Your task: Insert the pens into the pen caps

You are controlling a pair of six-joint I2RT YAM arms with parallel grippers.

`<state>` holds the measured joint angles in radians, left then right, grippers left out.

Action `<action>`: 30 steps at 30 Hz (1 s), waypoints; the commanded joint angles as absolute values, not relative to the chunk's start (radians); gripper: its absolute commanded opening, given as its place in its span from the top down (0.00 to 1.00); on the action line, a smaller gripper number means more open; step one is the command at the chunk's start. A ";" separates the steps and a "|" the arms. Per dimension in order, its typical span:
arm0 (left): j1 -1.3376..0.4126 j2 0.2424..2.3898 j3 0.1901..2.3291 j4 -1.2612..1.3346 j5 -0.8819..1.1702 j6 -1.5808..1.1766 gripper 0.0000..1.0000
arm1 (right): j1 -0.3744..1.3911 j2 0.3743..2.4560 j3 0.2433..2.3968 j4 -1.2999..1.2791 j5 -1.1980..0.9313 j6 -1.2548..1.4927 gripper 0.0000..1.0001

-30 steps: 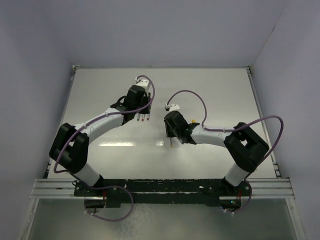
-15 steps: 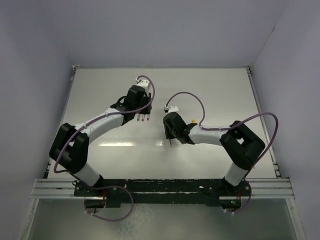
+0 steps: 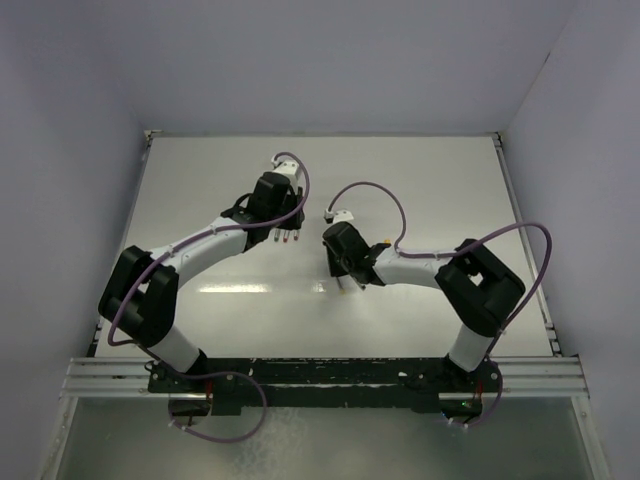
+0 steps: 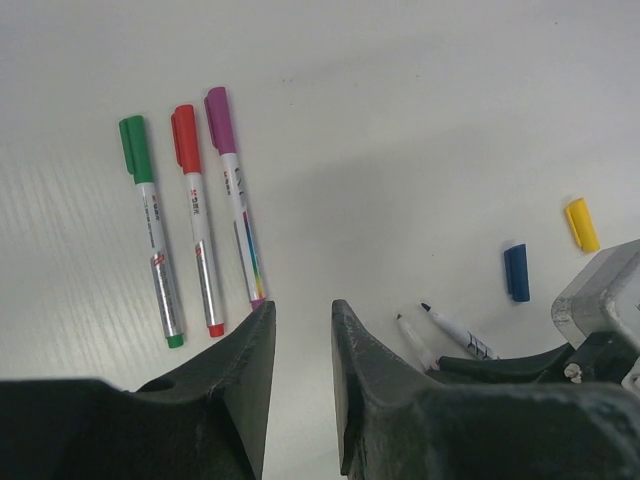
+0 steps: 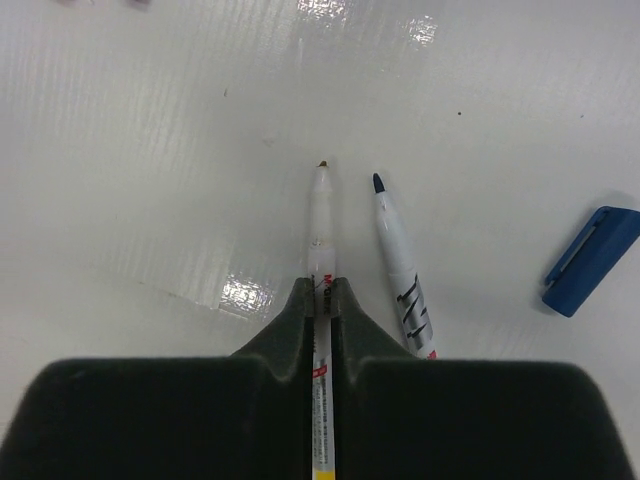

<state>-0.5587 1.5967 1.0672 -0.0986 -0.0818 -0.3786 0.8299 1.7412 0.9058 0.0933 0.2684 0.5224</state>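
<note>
My right gripper (image 5: 322, 285) is shut on a white pen (image 5: 321, 215) with a yellow rear end; its brownish tip rests near the table. A second bare pen (image 5: 397, 262) with a blue tip lies just to its right. A blue cap (image 5: 592, 260) lies further right. In the left wrist view, three pens lie side by side wearing a green cap (image 4: 134, 148), a red cap (image 4: 186, 138) and a purple cap (image 4: 219, 119). The blue cap (image 4: 516, 272) and a yellow cap (image 4: 582, 223) lie at the right. My left gripper (image 4: 302, 305) is slightly open and empty, just below the purple pen.
In the top view both grippers sit close together mid-table, the left gripper (image 3: 283, 222) over the capped pens and the right gripper (image 3: 344, 280) beside it. The white table (image 3: 440, 180) is walled at the back and sides. Purple cables loop over both arms.
My right gripper has shifted slightly left and toward the back and has just closed on the pen. The left arm has not moved.
</note>
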 commanded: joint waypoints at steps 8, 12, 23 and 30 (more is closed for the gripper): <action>-0.560 1.582 1.069 -0.074 -0.075 -0.379 0.68 | 0.836 1.718 0.959 0.093 0.164 0.517 1.00; -0.560 1.576 1.060 -0.074 -0.079 -0.376 0.68 | 0.835 1.669 0.983 0.119 0.216 0.494 1.00; -0.559 1.508 0.993 0.025 -0.042 -0.368 0.66 | 0.774 1.489 0.944 0.181 0.384 0.469 1.00; -0.558 1.478 0.872 0.347 0.322 -0.372 0.65 | 0.688 1.310 0.782 0.361 0.354 0.513 1.00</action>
<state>-0.5587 1.5173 0.9272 0.0742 0.0616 -0.3737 0.7204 1.4048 0.8593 0.2184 0.3325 0.4881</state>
